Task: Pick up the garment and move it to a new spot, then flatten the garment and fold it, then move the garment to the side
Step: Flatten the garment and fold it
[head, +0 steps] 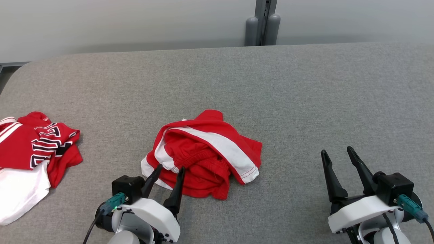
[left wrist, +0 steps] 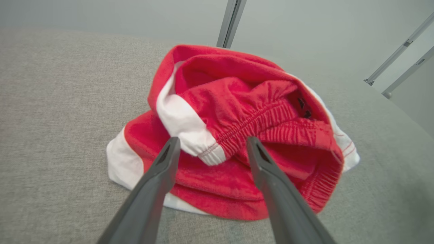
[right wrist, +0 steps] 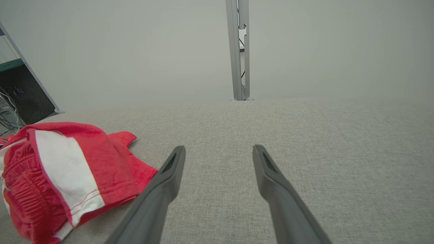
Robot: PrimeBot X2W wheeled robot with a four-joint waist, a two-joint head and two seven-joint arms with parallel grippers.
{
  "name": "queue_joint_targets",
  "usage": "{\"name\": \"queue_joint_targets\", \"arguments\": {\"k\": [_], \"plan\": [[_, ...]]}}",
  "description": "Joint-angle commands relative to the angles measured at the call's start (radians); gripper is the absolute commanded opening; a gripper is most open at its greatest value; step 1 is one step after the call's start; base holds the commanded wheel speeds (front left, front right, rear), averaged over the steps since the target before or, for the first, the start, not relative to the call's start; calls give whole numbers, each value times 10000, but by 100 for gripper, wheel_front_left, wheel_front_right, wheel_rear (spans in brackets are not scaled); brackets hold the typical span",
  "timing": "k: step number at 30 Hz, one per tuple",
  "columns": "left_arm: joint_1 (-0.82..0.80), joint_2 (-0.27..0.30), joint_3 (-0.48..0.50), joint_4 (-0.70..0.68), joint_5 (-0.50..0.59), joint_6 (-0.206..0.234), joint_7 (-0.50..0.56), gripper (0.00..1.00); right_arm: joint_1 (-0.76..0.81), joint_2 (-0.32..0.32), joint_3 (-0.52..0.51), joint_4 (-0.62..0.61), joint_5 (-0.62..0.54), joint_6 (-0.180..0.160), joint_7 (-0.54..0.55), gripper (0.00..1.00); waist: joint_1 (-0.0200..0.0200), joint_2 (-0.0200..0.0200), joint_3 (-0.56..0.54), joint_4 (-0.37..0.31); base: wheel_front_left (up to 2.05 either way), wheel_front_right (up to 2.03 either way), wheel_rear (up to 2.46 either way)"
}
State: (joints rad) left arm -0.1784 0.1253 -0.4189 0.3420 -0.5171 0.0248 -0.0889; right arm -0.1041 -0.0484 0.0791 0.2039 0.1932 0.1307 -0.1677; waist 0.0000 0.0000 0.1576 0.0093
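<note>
A crumpled pair of red shorts with white side stripes (head: 206, 152) lies in a heap on the grey table (head: 271, 88), just left of centre. My left gripper (head: 170, 168) is open, its fingertips at the near edge of the heap; in the left wrist view the same gripper (left wrist: 212, 144) straddles the gathered elastic waistband of the shorts (left wrist: 237, 135) without closing on it. My right gripper (head: 336, 151) stands open over bare table to the right of the shorts, nothing between its fingers. In the right wrist view this gripper (right wrist: 218, 150) points across the table, the shorts (right wrist: 61, 176) at its left.
A second pile of red, white and black clothing (head: 30, 152) lies at the table's left edge. A grey metal post (head: 262, 23) stands behind the far edge against a pale wall. Bare grey cloth stretches across the table's right half and far side.
</note>
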Motion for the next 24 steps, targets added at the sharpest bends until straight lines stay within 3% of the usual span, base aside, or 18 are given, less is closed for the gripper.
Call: {"name": "queue_joint_targets", "arguments": {"k": [1,10,11,12,13,24], "plan": [[-187,37,121,110,-97,40,-118,100,-67,-50,5,-4,72,1,-57,100,0,0,39,-40,0,0,0],[-486,48,250,686,-263,-57,-367,100,-153,-48,201,89,193,1,-86,100,0,0,218,-77,0,0,0],[-517,49,224,730,-260,-86,-380,96,-159,-50,257,110,219,1,-77,100,0,0,227,-76,0,0,0],[-564,59,214,758,-246,-125,-432,38,-176,-50,337,117,242,1,-68,100,0,0,238,-74,0,0,0],[-609,63,196,781,-231,-137,-458,0,-188,-48,422,129,250,1,-53,100,0,0,247,-72,0,0,0],[-667,121,-18,606,-86,-145,-586,0,2,-57,2866,541,928,1,422,100,0,0,348,130,0,0,0]]}}
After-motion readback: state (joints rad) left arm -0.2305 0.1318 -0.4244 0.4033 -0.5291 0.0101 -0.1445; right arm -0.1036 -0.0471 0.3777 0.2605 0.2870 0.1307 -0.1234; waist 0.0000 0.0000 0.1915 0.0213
